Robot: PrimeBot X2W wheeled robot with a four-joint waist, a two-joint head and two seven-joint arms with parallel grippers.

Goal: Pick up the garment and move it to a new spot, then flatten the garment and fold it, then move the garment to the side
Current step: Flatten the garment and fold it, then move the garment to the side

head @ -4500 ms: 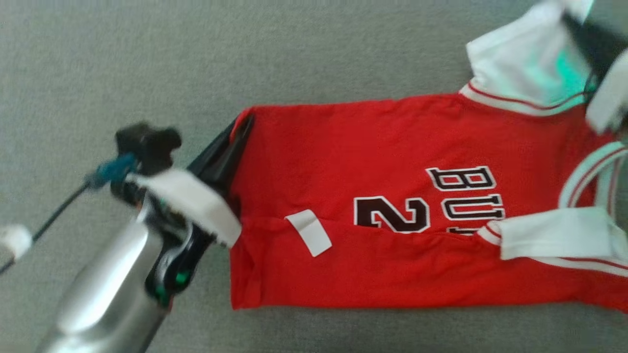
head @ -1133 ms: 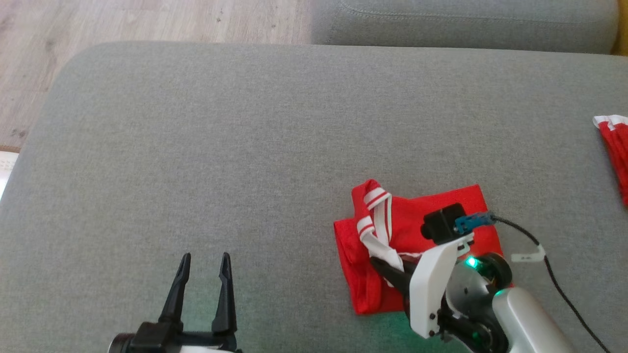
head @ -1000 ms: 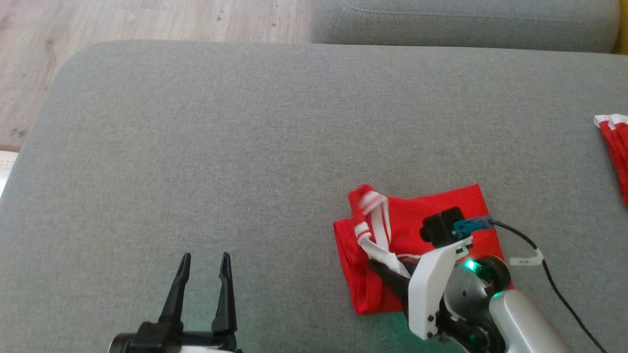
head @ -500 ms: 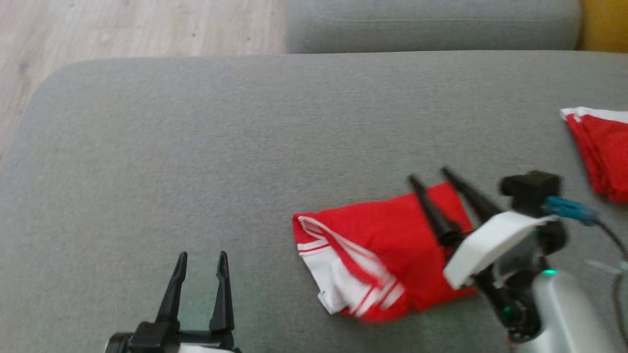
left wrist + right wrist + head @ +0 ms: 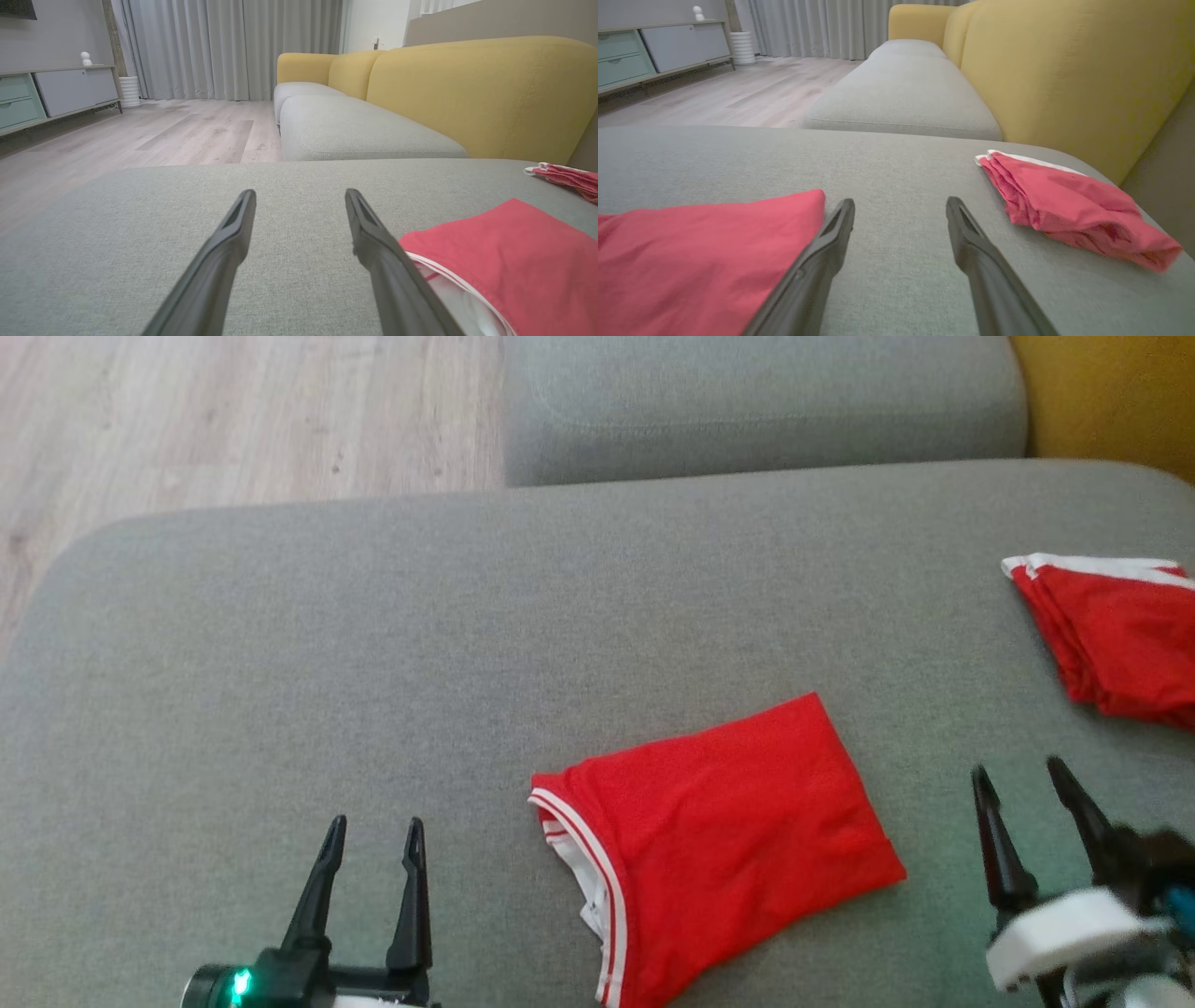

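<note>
Centrally, your folded red garment (image 5: 719, 840) lay flat on the grey cushion (image 5: 373, 644), toward 5 o'clock from the middle of the head view, with its white-trimmed edge facing 8 o'clock. Your left gripper (image 5: 375, 821) stood at 7 o'clock near the cloth, its fingers spread and empty. Your right gripper (image 5: 1018, 767) stood at 4 o'clock, fingers likewise spread and holding nothing, just beside the garment's 3 o'clock edge. A second red garment (image 5: 1111, 635) lay bunched at 3 o'clock, near the yellow backrest (image 5: 1111, 392). Wooden floor (image 5: 233, 420) showed at 11 o'clock.
</note>
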